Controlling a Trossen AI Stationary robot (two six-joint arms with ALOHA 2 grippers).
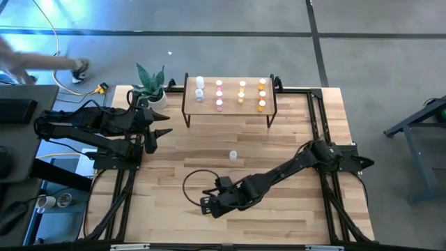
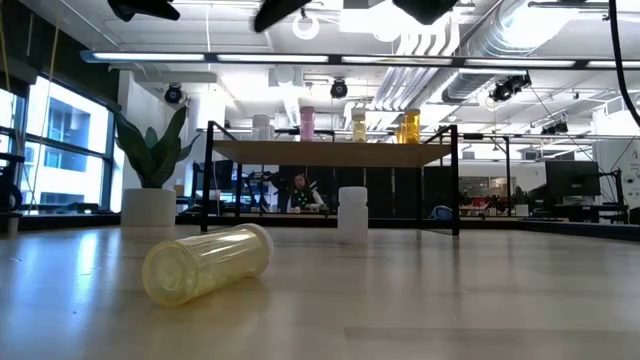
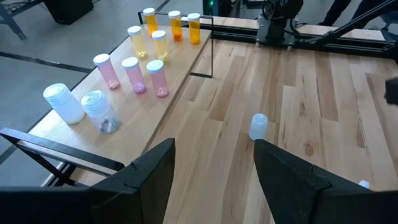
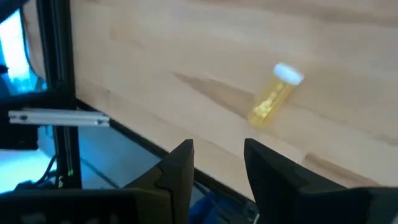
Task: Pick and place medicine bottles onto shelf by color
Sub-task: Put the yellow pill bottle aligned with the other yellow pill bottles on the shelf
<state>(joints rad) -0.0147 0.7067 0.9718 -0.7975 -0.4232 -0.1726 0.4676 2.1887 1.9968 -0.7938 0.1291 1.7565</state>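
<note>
Hovering right claw [image 4: 216, 163], fingers parted and seemingly empty, yellow bottle [image 4: 274, 94] lying just beyond.

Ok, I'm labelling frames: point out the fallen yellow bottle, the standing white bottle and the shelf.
yellow bottle [image 4: 272, 98]: right wrist view, its side.
white bottle [image 3: 258, 126]: left wrist view, its body.
shelf [image 1: 230, 110]: high view, bare front edge.

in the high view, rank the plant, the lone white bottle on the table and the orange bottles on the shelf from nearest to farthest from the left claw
1. The plant, just beyond the left claw, at the table's far left corner.
2. The lone white bottle, standing on the table in front of the shelf, towards the middle.
3. The orange bottles, on the shelf's right end, across from the left claw.
</note>
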